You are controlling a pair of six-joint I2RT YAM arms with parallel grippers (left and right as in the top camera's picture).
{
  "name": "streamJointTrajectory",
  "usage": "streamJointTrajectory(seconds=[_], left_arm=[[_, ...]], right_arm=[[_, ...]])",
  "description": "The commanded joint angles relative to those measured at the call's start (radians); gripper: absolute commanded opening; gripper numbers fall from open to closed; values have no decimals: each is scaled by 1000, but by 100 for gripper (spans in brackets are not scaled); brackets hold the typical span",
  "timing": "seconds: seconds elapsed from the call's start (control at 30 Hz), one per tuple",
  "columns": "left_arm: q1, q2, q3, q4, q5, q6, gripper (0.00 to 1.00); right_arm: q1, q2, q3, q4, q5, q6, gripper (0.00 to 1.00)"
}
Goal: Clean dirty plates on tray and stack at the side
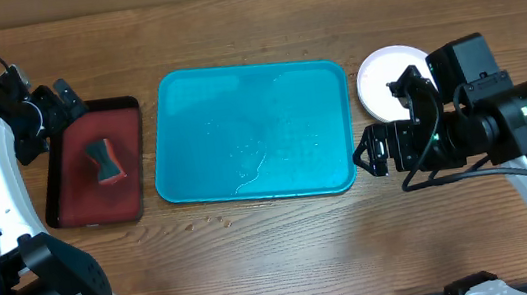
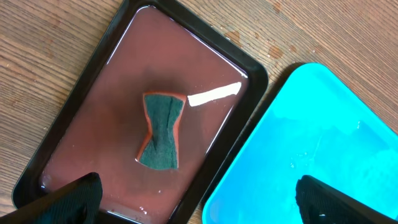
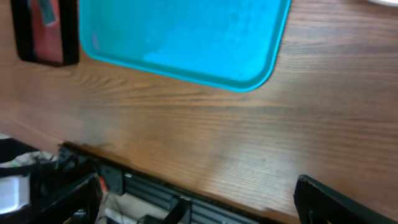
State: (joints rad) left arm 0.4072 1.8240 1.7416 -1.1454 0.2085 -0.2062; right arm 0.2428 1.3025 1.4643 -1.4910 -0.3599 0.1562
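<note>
A: L tool (image 2: 199, 208)?
B: Jaws wide, empty, hanging over the sponge (image 2: 160, 130) in the red tray (image 2: 93, 93). R tool (image 1: 365, 153) released too, holding nothing, just beside a corner of the teal tray (image 1: 188, 106).
A: Plates?
B: None on the tray, only wet spots. White plate (image 1: 380, 71) lies beyond the R tool on the surface (image 1: 276, 252); can't tell what's under it.
A: Step?
B: Prob. done. Next: pull both arms clear w/o clipping the plate.
</note>
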Motion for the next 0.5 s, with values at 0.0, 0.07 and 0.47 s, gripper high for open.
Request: streamJointTrajectory(seconds=[0.0, 0.07, 0.47], left_arm=[[-3, 4, 8, -2, -3, -3, 100], [-3, 3, 8, -2, -3, -3, 100], [-3, 3, 8, -2, -3, -3, 100]], right_arm=[[5, -44, -69, 71, 64, -8, 100], [5, -100, -138, 142, 63, -8, 100], [-47, -764, -705, 647, 37, -8, 100]])
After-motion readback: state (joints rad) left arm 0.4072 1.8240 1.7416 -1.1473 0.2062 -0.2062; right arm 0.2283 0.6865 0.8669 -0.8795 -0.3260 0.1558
